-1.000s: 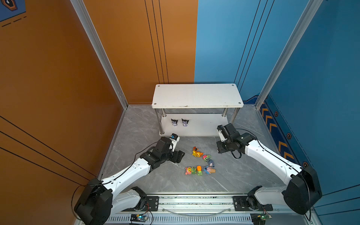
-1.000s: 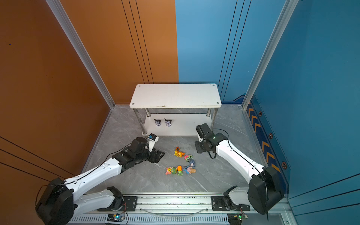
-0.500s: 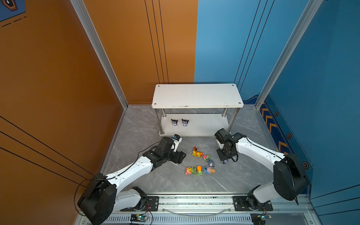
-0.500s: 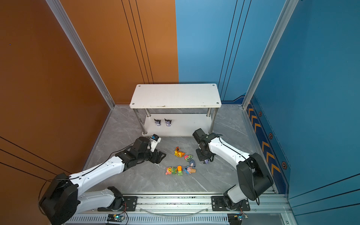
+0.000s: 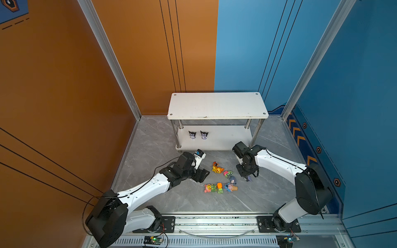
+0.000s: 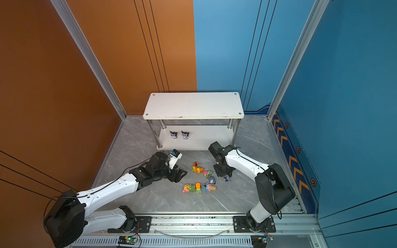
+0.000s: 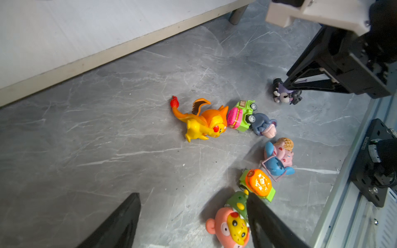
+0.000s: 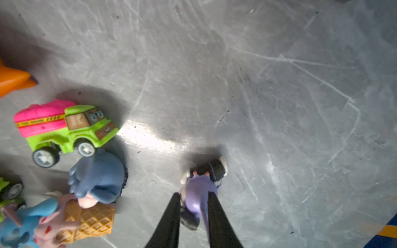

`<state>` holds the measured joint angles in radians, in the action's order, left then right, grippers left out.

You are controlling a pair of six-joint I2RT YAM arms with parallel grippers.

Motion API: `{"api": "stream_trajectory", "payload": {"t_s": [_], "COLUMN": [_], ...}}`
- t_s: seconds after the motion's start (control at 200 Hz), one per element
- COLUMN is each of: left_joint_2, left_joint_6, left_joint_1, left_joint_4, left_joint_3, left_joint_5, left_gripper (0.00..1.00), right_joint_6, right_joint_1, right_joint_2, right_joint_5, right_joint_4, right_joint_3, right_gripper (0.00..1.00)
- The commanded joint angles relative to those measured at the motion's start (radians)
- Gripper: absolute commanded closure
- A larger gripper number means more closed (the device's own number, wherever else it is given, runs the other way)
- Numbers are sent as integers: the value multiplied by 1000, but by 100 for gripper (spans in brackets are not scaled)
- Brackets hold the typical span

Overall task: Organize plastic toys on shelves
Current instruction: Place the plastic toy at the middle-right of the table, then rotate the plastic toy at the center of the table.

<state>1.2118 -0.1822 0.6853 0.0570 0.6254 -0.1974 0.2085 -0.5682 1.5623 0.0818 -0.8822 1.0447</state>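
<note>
The right arm has swung away from the shelves (image 5: pixel 217 105) and come down to the grey floor (image 5: pixel 163 150), while the left arm has barely shifted. The right gripper (image 5: pixel 246 176) now points down at a black-purple horned figurine (image 8: pixel 198 186) lying on its side just beside the toy cluster. In the right wrist view its two black fingers (image 8: pixel 171 214) stand narrowly parted with the figurine's purple body between them. Whether they actually pinch it cannot be told, and the figurine rests on the floor. The left gripper (image 7: pixel 193 223) sits low at the opposite side of the cluster with its jaws spread wide and nothing between them. The other loose toys lie on the floor between the two arms. The orange dragon (image 7: pixel 204 120) touches the pink-topped green car (image 7: pixel 240 116), and the grey donkey (image 7: pixel 263 125) lies against that car. Nearer the robot's base lie the blue one on a cone (image 7: pixel 278 158), the orange-topped green car (image 7: pixel 257 184) and the pink-yellow one (image 7: pixel 229 225), the last partly behind a left finger in the left wrist view. Two more horned figurines (image 5: pixel 192 134) (image 5: pixel 204 134) stand upright side by side on the lower board (image 5: pixel 225 137)
</note>
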Motion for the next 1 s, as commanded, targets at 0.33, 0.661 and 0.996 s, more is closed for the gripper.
{"api": "stream_trajectory", "payload": {"t_s": [0.33, 0.661, 0.996], "left_joint_2": [120, 213, 194], "left_joint_6": [92, 176, 169], "left_joint_1": [156, 257, 254], "left_joint_4": [10, 15, 20], "left_joint_3": [155, 263, 240], "left_joint_5": [19, 94, 96], "left_gripper": [21, 21, 22], "right_joint_6": [68, 278, 345], "right_joint_1": [90, 171, 91], "right_joint_2": [-291, -511, -607], "right_joint_5": [-79, -206, -124], "right_joint_4": [31, 139, 209], "right_joint_3": [-71, -334, -459], "right_gripper": [63, 53, 34]}}
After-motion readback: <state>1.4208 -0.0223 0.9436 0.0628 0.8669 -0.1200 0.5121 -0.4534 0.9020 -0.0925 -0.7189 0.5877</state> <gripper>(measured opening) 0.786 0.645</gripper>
